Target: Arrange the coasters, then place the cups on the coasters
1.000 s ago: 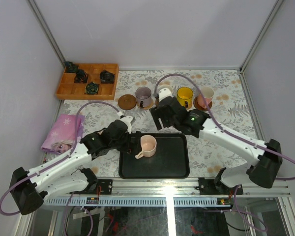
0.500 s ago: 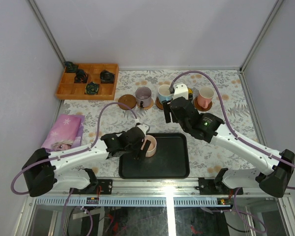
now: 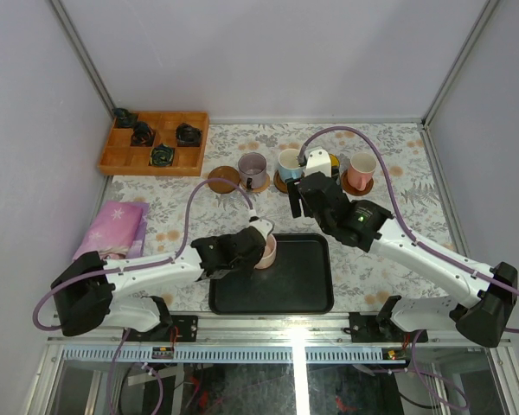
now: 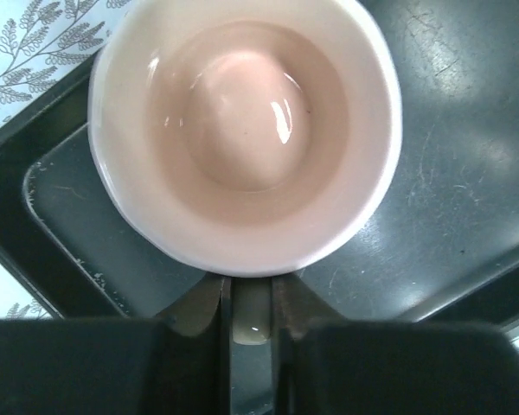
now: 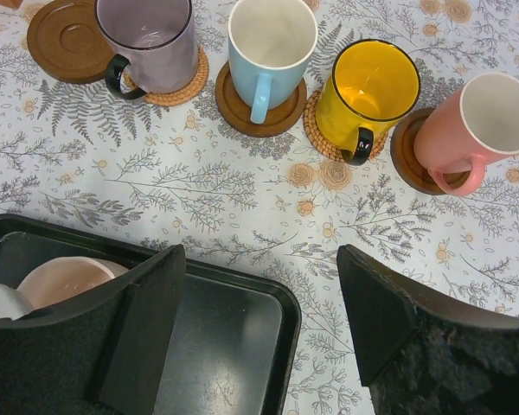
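Note:
My left gripper [image 4: 252,313] is shut on the handle of the peach-pink cup [image 4: 242,130], which stands upright at the back left of the black tray [image 3: 304,285]. That cup [image 3: 267,252] and the left gripper [image 3: 256,252] also show from above. Behind the tray runs a row: an empty dark coaster [image 5: 65,39], then a mauve cup [image 5: 151,39], a light blue cup [image 5: 271,39], a yellow cup [image 5: 372,86] and a salmon cup [image 5: 484,121], each on its own coaster. My right gripper [image 5: 259,259] hangs open and empty above the tray's back edge.
A wooden compartment box [image 3: 156,141] with small black objects sits at the back left. A pink cloth [image 3: 112,233] lies by the left wall. Flowered tablecloth shows between the tray and the cup row.
My left gripper slid right to the peach-pink cup and shut on its handle. My right arm shifted right, uncovering the light blue cup on its coaster.

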Robot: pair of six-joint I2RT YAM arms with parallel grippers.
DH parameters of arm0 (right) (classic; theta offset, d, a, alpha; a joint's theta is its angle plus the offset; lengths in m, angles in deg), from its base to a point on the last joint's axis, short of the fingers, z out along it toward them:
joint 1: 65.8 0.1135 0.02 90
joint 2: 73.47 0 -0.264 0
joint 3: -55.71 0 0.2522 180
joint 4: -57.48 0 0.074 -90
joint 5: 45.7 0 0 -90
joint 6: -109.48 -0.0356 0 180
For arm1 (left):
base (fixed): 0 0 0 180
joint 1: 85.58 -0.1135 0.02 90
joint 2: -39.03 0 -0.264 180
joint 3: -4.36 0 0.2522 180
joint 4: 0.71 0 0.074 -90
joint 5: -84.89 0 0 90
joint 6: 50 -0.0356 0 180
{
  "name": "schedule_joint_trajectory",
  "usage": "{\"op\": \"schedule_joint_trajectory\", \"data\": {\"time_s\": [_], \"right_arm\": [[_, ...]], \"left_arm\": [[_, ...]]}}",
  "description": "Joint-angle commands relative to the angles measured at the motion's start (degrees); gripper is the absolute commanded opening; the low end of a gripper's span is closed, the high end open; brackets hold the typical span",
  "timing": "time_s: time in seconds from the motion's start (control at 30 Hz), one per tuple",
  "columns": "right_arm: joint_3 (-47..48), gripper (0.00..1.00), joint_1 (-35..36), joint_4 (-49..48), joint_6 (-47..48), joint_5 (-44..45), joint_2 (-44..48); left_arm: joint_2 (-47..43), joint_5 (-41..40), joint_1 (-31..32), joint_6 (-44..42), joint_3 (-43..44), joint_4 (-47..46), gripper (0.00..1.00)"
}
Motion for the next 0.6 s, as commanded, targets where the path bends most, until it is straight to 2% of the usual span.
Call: {"op": "schedule_joint_trajectory", "data": {"time_s": [0.0, 0.17, 0.57], "right_arm": [[0.1, 0.78, -0.5, -1.2, -0.6, 1.3, 1.3], [-0.4, 0.78, -0.4, -2.0, -0.6, 0.8, 1.4], [-2.1, 0.78, -0.4, -4.4, -0.7, 1.4, 2.2]], "left_arm": [[-0.4, -5.5, 1.7, 1.3, -0.2, -4.1, 0.0], [-1.0, -8.7, 3.2, 1.7, 0.0, -3.3, 0.0], [-10.2, -27.1, 5.3, 0.1, 8.0, 0.7, 0.0]]}}
